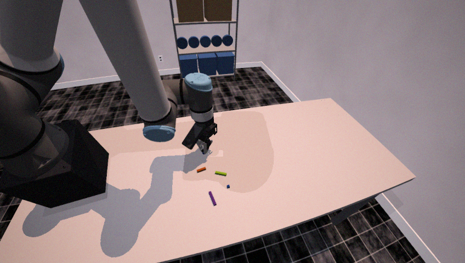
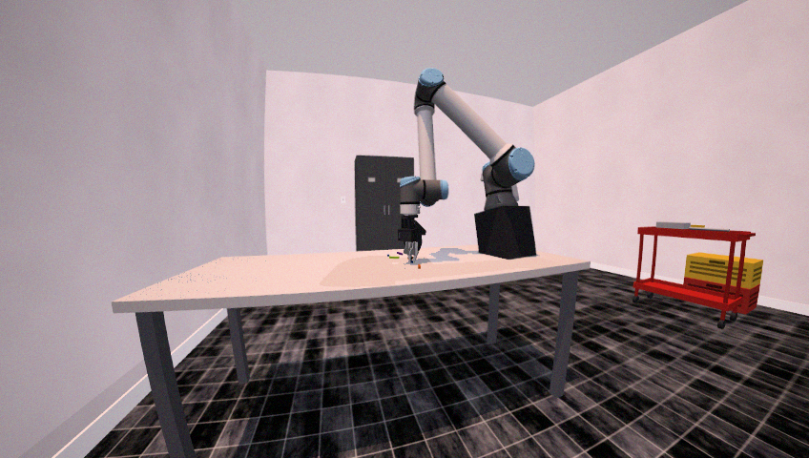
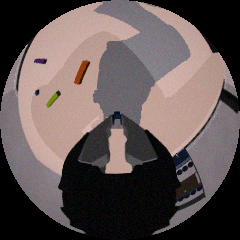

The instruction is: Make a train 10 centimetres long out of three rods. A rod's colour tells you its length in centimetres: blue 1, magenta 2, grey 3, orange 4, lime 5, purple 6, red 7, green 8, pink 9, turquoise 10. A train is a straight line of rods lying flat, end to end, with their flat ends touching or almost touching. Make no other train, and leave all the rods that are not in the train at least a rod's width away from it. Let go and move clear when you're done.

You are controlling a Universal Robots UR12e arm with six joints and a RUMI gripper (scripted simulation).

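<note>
Top view, clock directions taken from lime rod (image 1: 220,173) (image 2: 393,258) (image 3: 53,99). Gripper (image 1: 204,149) (image 2: 412,259) (image 3: 117,115) at about eleven o'clock, jaws nearly closed, gripping held blue rod (image 1: 203,152) (image 2: 412,261) (image 3: 117,114) at fingertips. Orange rod (image 1: 201,169) (image 2: 419,265) (image 3: 82,72) at nine, loose blue rod (image 1: 227,186) (image 2: 388,255) (image 3: 37,92) at five, purple rod (image 1: 212,198) (image 2: 399,253) (image 3: 40,61) between six and seven. These four lie apart on table (image 1: 326,146) (image 2: 272,278) (image 3: 60,30); no train formed.

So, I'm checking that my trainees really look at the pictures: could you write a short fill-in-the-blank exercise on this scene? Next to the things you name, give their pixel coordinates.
The robot's grey fingers (image 1: 201,145) (image 2: 415,249) are closed on a ____ rod. Of the rods lying on the pale table (image 1: 326,146) (image 2: 255,278) (image 3: 190,100), the ____ one is nearest the fingers. The longest rod on the table is ____.
Missing words: blue; orange; purple.
</note>
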